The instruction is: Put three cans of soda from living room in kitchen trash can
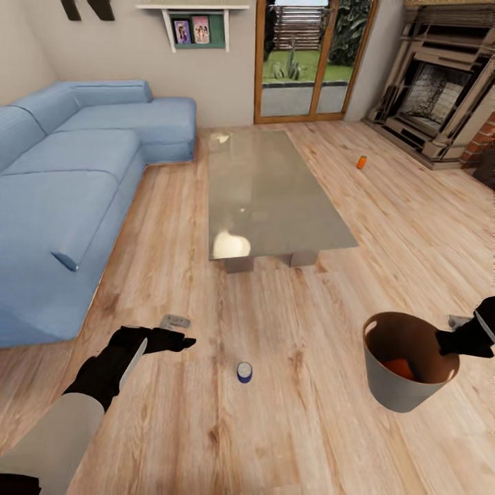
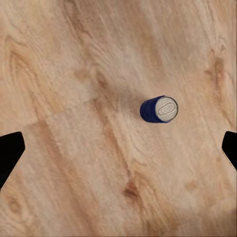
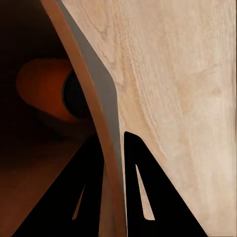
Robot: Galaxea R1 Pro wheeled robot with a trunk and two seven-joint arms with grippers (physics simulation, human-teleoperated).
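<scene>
Wood floor — three soda cans

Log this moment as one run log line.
left tool: open, above blue can standing on floor | right tool: shut on trash can rim | in bin: orange can | by fireplace: orange can

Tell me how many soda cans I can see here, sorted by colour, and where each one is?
Orange-red cans: 2, one lying inside the bin, one on the floor near the fireplace.
Dark blue cans: 1, standing on the floor ahead of the left gripper.
Total: 3 cans.
The right gripper is clamped on the bin's rim.
</scene>
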